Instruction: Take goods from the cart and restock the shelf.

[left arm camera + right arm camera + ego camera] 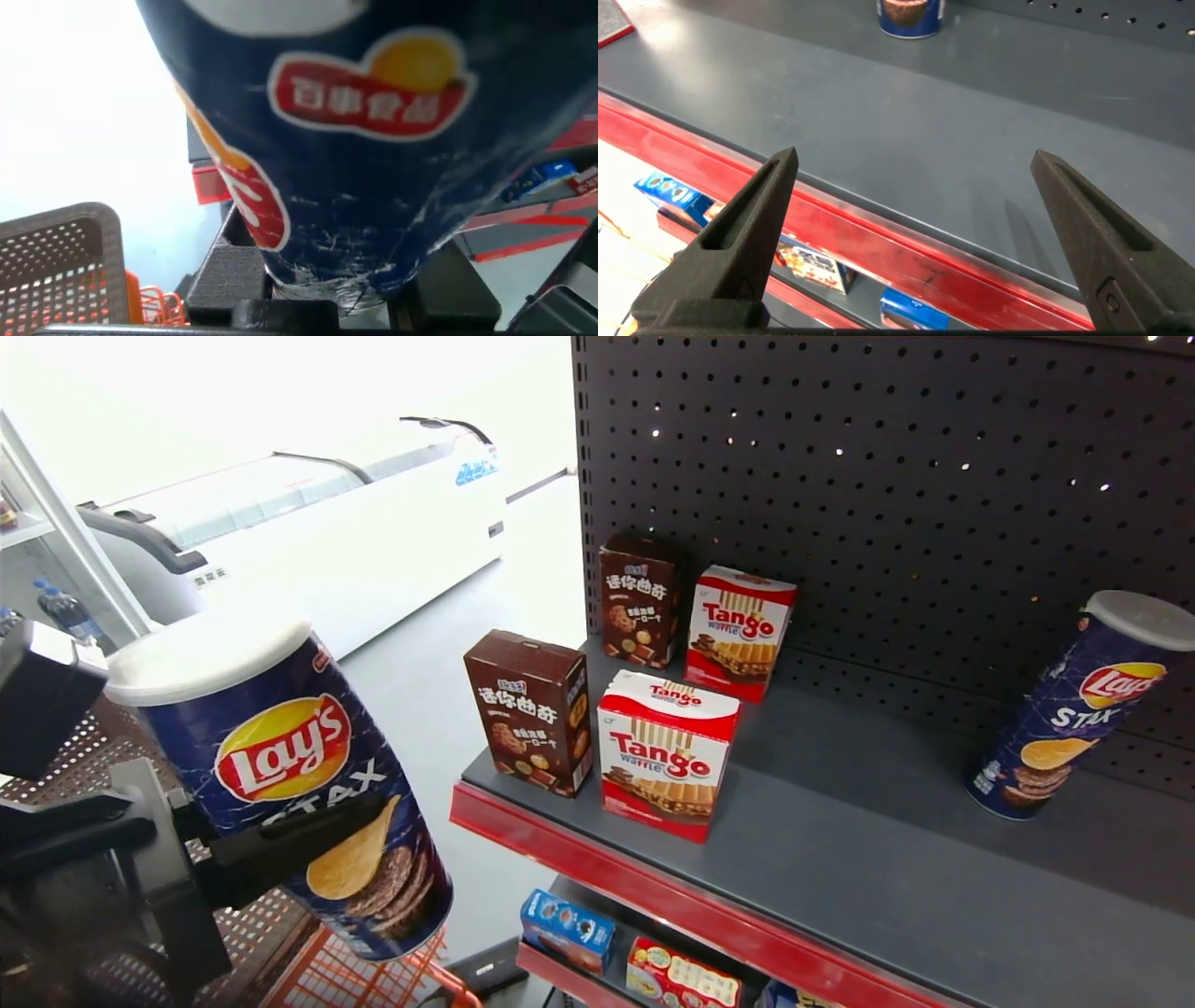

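Closest is the chip can (280, 756), dark blue with a white lid, held in the left gripper (280, 859). The jaws are clamped across the can's middle, and the can tilts with its lid up and away from the shelf. From the left wrist view the can (374, 140) rises straight out of the gripper (346, 289). It hangs above the orange wire cart (373, 975); its base seems to be free of the cart, though that part is poorly shown.

Right gripper (915, 233) hangs just off the shelf's red front edge (878, 233) with its fingers (738, 243) spread wide and nothing between them.

Beyond lies the grey shelf (840, 859). At its near left end stand a brown cookie box (532, 709) and a red-and-white wafer box (667, 756) side by side. A matching pair, brown (639, 597) and red-and-white (740, 630), stands behind them at the pegboard (887, 476). Well apart to the right, a second can (1074, 709) stands upright near the pegboard.

I judge the step to be the carry: the can is out of the cart and not yet on the shelf. Next it should swing across over the red edge to the bare stretch between the wafer boxes and the second can. There it would need tipping upright, setting on its base and then letting go, without nudging the front boxes.
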Controlling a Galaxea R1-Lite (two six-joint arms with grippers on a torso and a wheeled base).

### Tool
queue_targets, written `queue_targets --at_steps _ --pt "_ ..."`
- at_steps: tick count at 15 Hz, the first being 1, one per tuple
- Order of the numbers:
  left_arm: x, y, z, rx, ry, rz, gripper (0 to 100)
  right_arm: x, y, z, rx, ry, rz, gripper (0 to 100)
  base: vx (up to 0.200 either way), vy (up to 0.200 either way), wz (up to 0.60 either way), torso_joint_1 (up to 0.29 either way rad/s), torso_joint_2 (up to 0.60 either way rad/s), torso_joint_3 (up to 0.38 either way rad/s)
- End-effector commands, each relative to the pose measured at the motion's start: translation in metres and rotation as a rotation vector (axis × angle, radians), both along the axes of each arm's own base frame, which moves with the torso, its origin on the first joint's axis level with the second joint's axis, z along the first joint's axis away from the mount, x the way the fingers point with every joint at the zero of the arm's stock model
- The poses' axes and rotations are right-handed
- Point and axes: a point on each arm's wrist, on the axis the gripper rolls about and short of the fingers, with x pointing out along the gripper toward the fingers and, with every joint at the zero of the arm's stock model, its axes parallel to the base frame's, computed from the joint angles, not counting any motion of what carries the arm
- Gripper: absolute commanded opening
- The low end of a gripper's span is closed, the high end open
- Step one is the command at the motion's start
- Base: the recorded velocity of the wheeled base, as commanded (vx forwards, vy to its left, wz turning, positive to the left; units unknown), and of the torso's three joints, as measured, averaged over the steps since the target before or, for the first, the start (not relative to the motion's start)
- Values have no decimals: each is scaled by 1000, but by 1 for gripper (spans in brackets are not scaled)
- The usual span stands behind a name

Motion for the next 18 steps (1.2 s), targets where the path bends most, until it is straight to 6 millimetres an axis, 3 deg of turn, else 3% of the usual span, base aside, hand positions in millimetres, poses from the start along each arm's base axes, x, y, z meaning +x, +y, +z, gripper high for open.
queue_targets --at_steps 1,7,18 --pt "-4 -4 -1 -2 3 -46 0 0 0 0 0 2 0 100 0 0 0 0 0 0" --pt "-4 -15 -11 12 48 -147 0 0 0 0 -2 2 0 100 0 0 0 0 0 0" --pt "-9 -30 -11 5 53 -298 0 0 0 0 -2 2 0 100 0 0 -55 0 0 0"
